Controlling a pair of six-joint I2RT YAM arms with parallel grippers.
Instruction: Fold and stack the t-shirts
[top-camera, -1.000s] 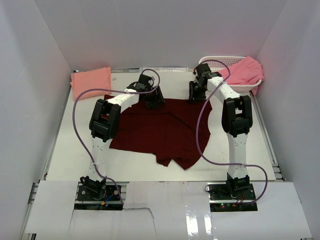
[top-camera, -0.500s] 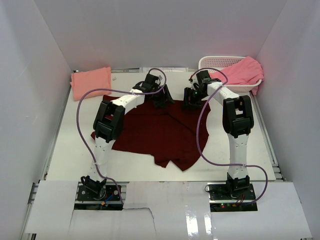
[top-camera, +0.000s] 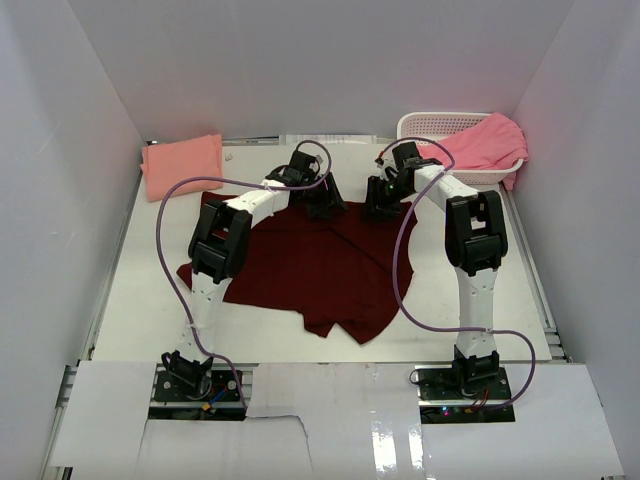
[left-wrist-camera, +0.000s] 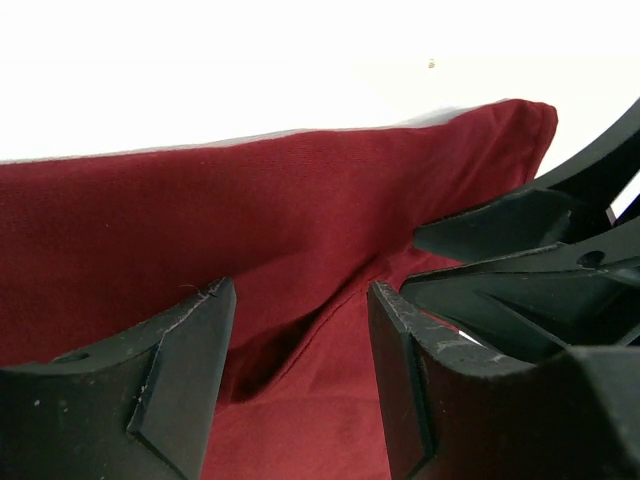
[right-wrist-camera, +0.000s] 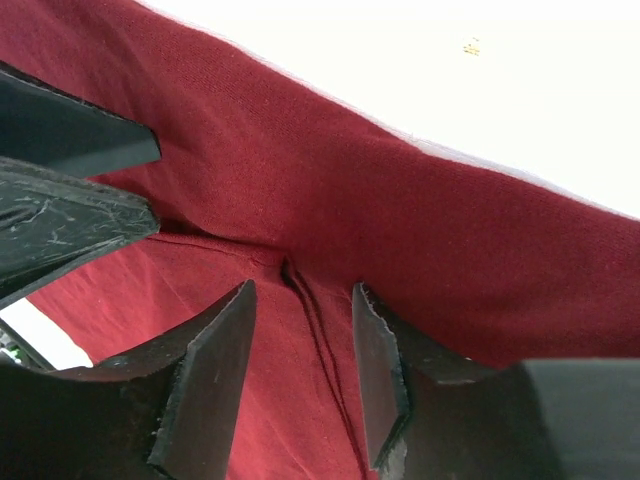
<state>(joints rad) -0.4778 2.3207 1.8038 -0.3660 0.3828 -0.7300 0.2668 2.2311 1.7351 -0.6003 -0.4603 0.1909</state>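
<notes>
The maroon t-shirt lies spread on the table — soft, light and limp, best pinched at its far folded edge. There the left gripper and right gripper stand — fingers apart, gripping nothing.

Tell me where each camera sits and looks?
Top external: high behind the arms, looking down at the white table and dark maroon cloth t-shirt; both arms show.
Left wrist: on the left arm, facing the shirt's far edge; shows the left end effector.
Right wrist: on the right arm, facing that edge; shows the right end effector.
Both wrist views share that shirt and each other's end effector.
</notes>
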